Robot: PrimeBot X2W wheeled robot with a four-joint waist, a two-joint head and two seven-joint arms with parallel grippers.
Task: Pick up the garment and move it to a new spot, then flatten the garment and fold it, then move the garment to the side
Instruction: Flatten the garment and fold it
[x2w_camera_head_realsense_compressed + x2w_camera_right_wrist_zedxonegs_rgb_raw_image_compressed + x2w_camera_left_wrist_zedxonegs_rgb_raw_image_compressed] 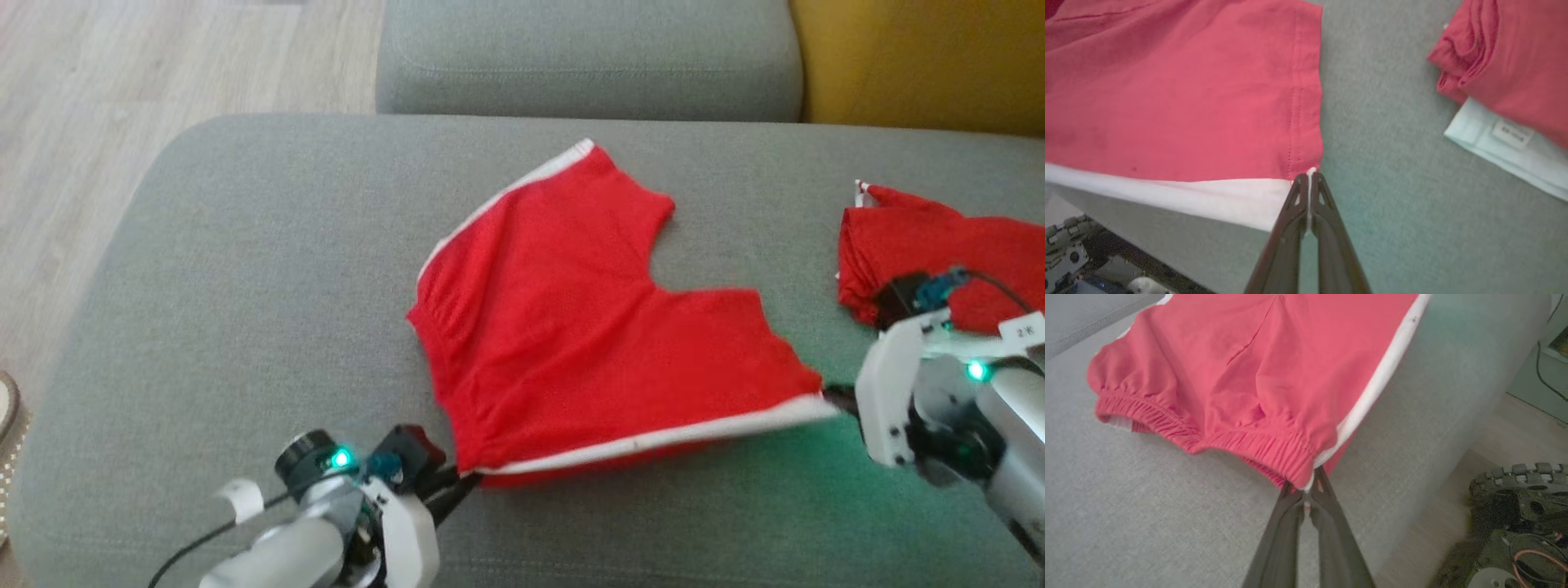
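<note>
Left gripper [461,483], at seven o'clock, pinches a waistband corner of the shorts [588,327]; right gripper [837,398], at four o'clock, clamps their hem corner. The shorts lie spread mid-cushion [245,286]. Both holds look thin, so a hard pull apart could slip a corner free.

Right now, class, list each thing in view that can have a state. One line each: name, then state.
red shorts: spread out, unfolded, on the grey cushion, pinched at both ends of the near white-striped edge.
left gripper: shut on the waistband corner of the shorts.
right gripper: shut on the leg-hem corner of the shorts.
second red garment: folded over in layers, lying apart to the right, untouched.
</note>
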